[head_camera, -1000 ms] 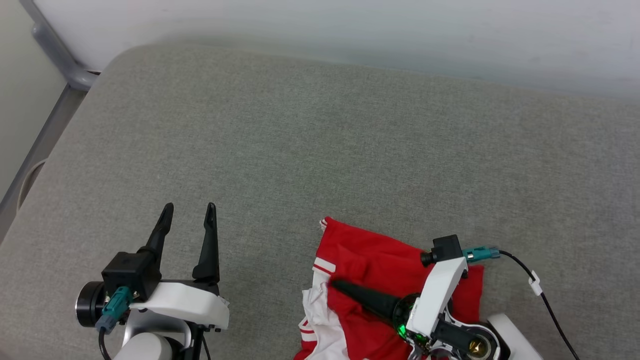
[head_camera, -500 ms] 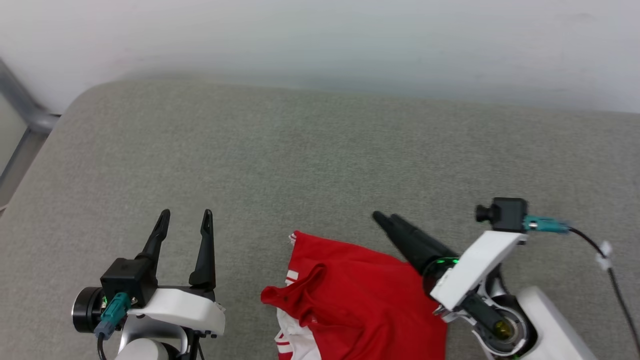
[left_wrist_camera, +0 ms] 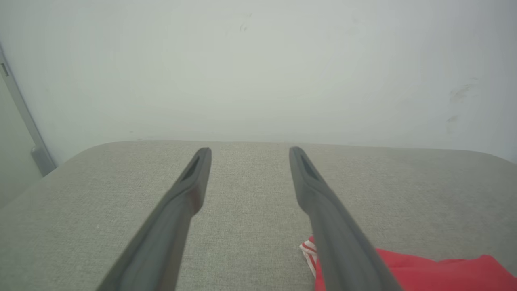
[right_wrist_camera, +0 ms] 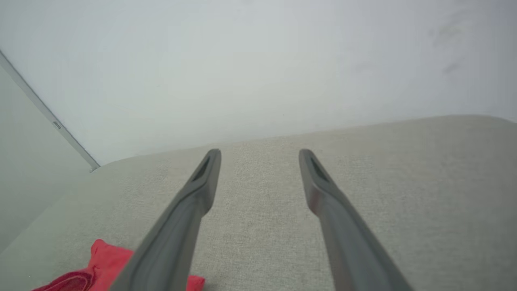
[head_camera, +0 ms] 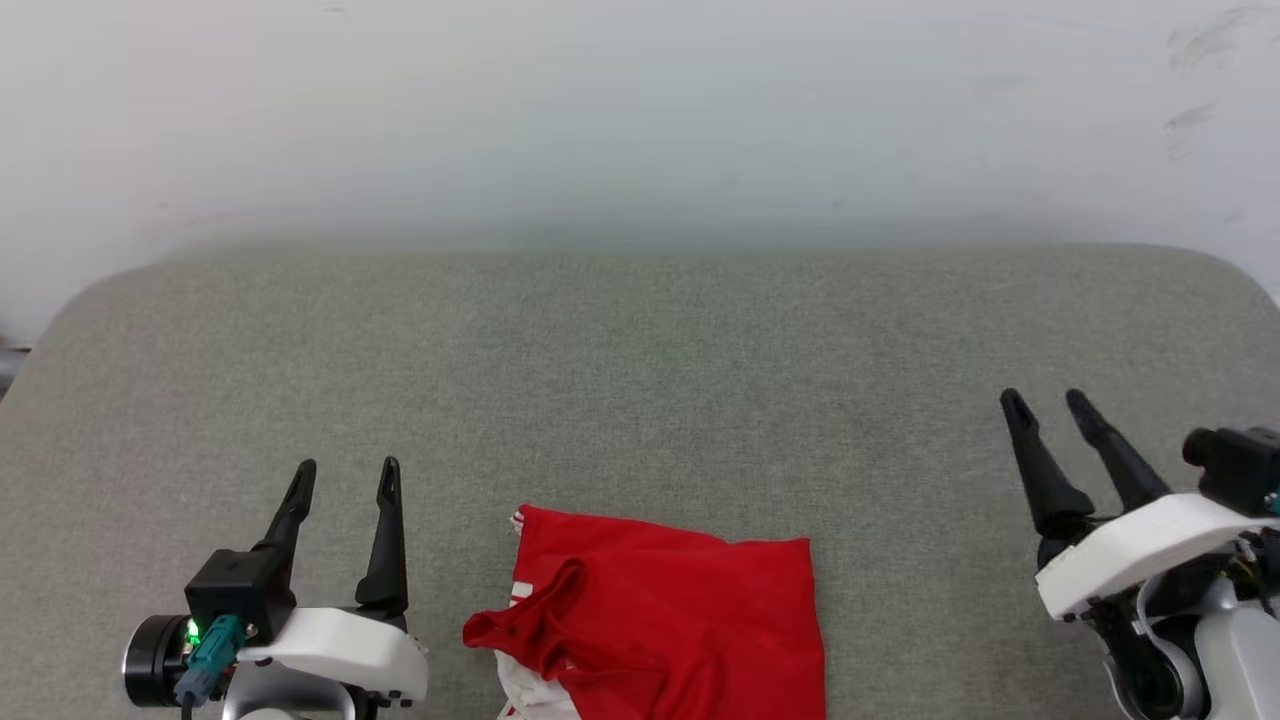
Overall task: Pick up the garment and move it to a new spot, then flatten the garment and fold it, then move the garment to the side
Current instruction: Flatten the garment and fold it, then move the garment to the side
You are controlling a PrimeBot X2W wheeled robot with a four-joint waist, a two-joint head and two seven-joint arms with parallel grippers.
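The garment [head_camera: 670, 630] lies loosely folded on the grey cushioned surface [head_camera: 640, 380] at the bottom centre of the head view, red with a strip of white and striped trim along its left lower edge. Its print is hidden. My left gripper [head_camera: 345, 478] stands open to the left of it, apart from the cloth. My right gripper [head_camera: 1045, 402] stands open far to the right, nothing between its fingers. In the left wrist view a red corner of the garment [left_wrist_camera: 436, 273] shows at the lower right of the open left gripper [left_wrist_camera: 249, 150]. The right wrist view has the garment [right_wrist_camera: 101, 264] at its lower left, beside the open right gripper [right_wrist_camera: 259, 152].
A pale wall [head_camera: 640, 120] rises behind the cushioned surface. The surface's rounded corners show at the far left and far right. A grey metal post [left_wrist_camera: 20, 117] stands at the left beside the wall.
My right gripper has let go of the garment, opened and swung away to the right. The cloth now lies free. The head camera has shifted, so the whole picture moved.
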